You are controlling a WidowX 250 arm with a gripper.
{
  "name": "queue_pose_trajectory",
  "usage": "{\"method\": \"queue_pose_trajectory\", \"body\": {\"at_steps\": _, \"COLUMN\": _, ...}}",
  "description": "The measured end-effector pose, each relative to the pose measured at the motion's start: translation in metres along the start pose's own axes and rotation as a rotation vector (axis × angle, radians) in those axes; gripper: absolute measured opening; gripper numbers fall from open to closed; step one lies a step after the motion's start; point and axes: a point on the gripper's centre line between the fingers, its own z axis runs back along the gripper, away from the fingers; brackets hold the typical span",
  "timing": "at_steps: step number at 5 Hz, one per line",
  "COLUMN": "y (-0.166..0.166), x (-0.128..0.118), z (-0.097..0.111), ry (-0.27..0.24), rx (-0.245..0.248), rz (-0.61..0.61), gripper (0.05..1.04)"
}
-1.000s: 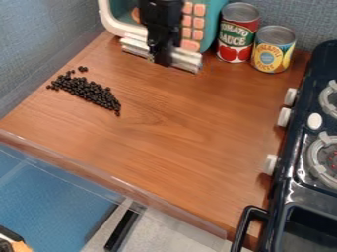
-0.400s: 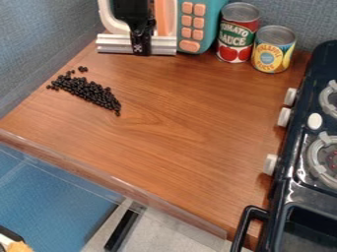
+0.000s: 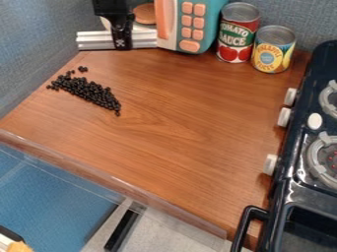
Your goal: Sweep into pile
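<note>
The gripper (image 3: 121,43) has its jaws closed on a silver bar (image 3: 93,41) — by the toy microwave (image 3: 211,24). Black beads (image 3: 92,92) lie in a slanting band on the counter (image 3: 178,128)

The counter (image 3: 171,118) has a smooth, wood-grained surface with a soft sheen. At the far side, the bar (image 3: 144,39) looks like ridged, shiny metal, and the toy microwave (image 3: 209,24) like smooth plastic; the stove (image 3: 280,194) at right is glossy.
</note>
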Motion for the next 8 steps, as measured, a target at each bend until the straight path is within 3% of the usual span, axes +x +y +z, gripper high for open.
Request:
{"method": "queue_pose_trajectory", "body": {"at_steps": 2, "y": -0.003, "x": 0.024, "z": -0.013, "ry": -0.044, "rx": 0.006, "rz": 0.082, "gripper": 0.384}}
{"method": "queue_pose_trajectory", "body": {"at_steps": 3, "y": -0.009, "x": 0.028, "z": -0.021, "ry": -0.033, "rx": 0.005, "rz": 0.09, "gripper": 0.384}}
{"method": "queue_pose_trajectory", "body": {"at_steps": 5, "y": -0.025, "x": 0.032, "z": -0.044, "ry": 0.017, "rx": 0.041, "rz": -0.09, "gripper": 0.384}}
{"method": "queue_pose_trajectory", "body": {"at_steps": 8, "y": -0.042, "x": 0.032, "z": -0.061, "ry": -0.013, "rx": 0.063, "rz": -0.14, "gripper": 0.384}}
